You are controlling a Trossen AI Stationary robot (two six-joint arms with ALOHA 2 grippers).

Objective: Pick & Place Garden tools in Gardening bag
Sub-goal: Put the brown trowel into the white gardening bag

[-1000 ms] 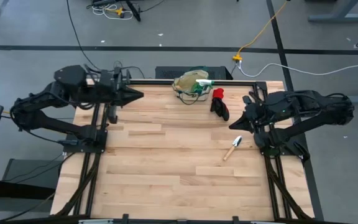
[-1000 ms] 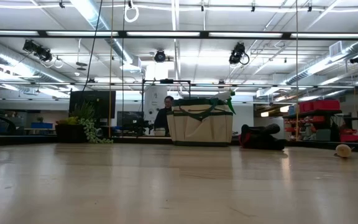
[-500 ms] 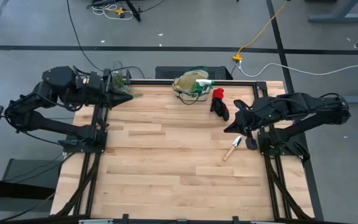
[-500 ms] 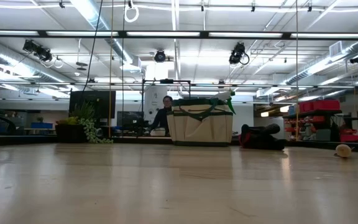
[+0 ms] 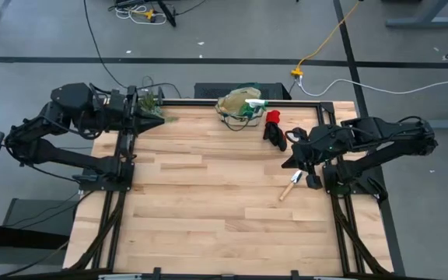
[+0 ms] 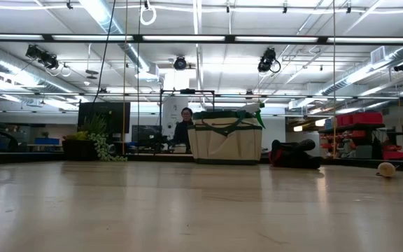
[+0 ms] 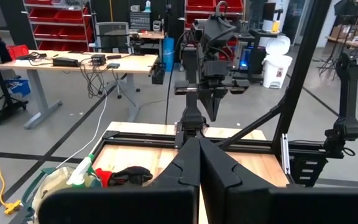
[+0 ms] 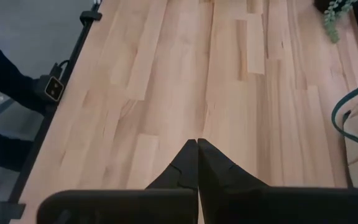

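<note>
The beige gardening bag (image 5: 236, 105) (image 6: 226, 138) with green handles stands at the table's far edge. A green-and-white item (image 5: 256, 102) sticks out of its top. The red-and-black glove (image 5: 274, 129) (image 6: 295, 154) lies on the table to the right of the bag. The wooden-handled trowel (image 5: 292, 185) lies flat nearer the right edge. My right gripper (image 5: 285, 162) (image 8: 197, 144) is shut, empty and tipped downward. It hangs above the table between the glove and the trowel. My left gripper (image 5: 164, 118) (image 7: 199, 144) is shut, empty and level at the far left corner.
A small leafy plant (image 5: 151, 99) (image 6: 93, 143) stands at the far left corner beside my left gripper. Bare wooden tabletop (image 5: 208, 202) spreads across the middle and near side. A dark frame (image 5: 208, 99) runs along the table's edges. A person (image 6: 185, 129) shows beyond the table.
My left gripper has drawn back toward the table's left edge and now keeps still. My right gripper has sunk a little and tipped its fingers downward, shifting toward the trowel. Both have stayed shut. No tool and not the bag has moved.
</note>
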